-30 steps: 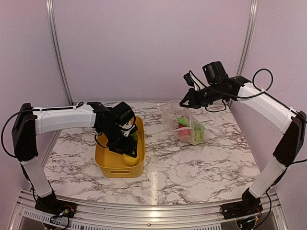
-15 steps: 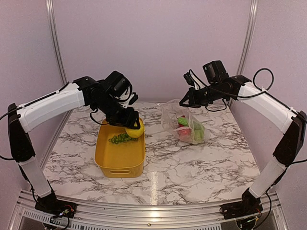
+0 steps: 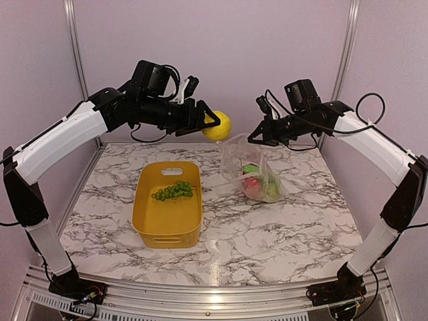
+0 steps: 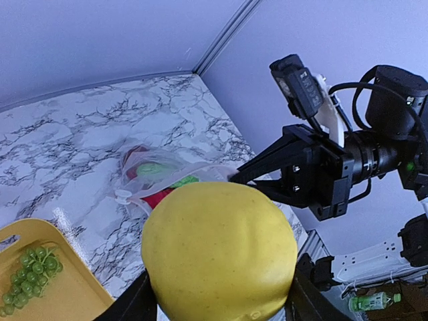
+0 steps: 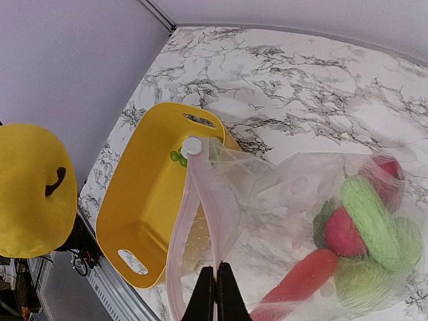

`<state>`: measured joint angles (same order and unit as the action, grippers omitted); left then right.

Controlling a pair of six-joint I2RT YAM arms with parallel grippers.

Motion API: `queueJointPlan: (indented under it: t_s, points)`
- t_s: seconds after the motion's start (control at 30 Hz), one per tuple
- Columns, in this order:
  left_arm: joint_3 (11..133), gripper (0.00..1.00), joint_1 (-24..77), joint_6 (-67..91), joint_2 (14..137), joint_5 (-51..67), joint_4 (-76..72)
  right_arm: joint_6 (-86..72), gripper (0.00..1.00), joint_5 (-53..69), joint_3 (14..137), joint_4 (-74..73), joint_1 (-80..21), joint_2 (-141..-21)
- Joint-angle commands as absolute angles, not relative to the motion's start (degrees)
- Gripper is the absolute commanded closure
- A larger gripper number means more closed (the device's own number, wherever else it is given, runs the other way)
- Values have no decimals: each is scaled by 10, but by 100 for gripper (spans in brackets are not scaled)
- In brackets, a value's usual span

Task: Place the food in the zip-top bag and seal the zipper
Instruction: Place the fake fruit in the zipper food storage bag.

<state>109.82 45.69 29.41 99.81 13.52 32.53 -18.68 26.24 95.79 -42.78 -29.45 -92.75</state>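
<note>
Your left claw clamps the yellow apple in the air, above and left of the zip-top bag. Your right claw, pinched together on the zipper, hangs the bag upright, mouth up, its filled bottom resting on the surface.

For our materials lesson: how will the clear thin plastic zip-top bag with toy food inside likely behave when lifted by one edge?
Probably floppy: the clear thin plastic zip-top bag sags and creases below the edge pinched in the right arm's jaws. Likely bottom-heavy: the toy food sits bunched at its low end, so it may swing.
</note>
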Motion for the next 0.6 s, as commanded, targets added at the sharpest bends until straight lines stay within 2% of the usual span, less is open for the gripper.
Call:
queueJointPlan:
  t_s: [0.0,0.37,0.57]
  points:
    - [1086,44,459,333,970,166,205,-213,100,288,984,-409,-307,-923]
    - [1062,47,488,319,994,130,221,-230,100,297,1031,-423,-308,-928]
    - [1047,48,503,314,1007,106,242,-225,100,295,1009,-417,-308,-931]
